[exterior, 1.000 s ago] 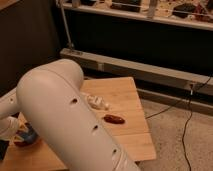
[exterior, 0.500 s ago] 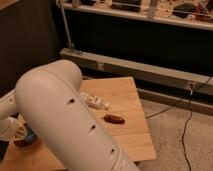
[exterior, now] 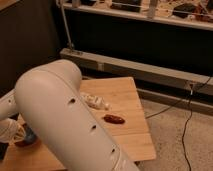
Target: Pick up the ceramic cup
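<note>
Gripper [exterior: 11, 131]: low at the frame's left edge, over the wooden table [exterior: 127, 95]; open or closed cannot be told.
Ceramic cup [exterior: 30, 134]: a blue sliver just beside the gripper, mostly hidden.
Brown bowl [exterior: 22, 143]: just below the cup.
Arm [exterior: 60, 110]: thick, white, filling the foreground.
Mid-table: small white object [exterior: 98, 103]; reddish-brown piece [exterior: 114, 119] near it.

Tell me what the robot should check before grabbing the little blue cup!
1. View of ceramic cup: not ok, only a blue sliver shows behind the arm.
2. Place of gripper: ok, at the left edge of the table, beside the cup.
3. Cup held: cannot tell.
4. Room from brown bowl: not ok, it is right beside the cup.
5. Room from white object and dark red object: ok, both lie mid-table.
</note>
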Motion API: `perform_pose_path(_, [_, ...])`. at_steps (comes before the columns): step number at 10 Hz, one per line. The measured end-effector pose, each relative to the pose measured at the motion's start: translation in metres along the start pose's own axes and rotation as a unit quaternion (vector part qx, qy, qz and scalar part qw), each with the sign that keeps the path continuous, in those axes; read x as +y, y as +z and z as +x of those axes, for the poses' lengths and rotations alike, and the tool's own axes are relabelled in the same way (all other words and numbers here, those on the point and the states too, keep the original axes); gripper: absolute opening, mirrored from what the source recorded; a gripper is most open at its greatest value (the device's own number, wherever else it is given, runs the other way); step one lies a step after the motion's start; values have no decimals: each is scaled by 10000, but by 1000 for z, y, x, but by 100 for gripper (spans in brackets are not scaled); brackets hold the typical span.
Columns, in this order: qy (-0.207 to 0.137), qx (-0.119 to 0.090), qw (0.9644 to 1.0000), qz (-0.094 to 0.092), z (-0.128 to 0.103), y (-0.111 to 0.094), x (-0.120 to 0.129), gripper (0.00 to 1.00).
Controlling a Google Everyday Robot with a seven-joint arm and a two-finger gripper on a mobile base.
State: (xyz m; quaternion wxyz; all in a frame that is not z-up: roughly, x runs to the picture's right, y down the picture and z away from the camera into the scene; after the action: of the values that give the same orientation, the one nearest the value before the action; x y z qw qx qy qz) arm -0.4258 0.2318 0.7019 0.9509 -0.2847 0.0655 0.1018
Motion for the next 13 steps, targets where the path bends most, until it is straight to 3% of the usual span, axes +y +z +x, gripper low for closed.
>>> perform_pose_path(2, [-37, 14, 10000, -22, 1, 1, 4, 31])
perform_pose_path(5, [-87, -8, 9999, -54, 0, 0, 9, 55])
perform_pose_path(13, [-107, -37, 9999, -22, -3, 0, 5, 57])
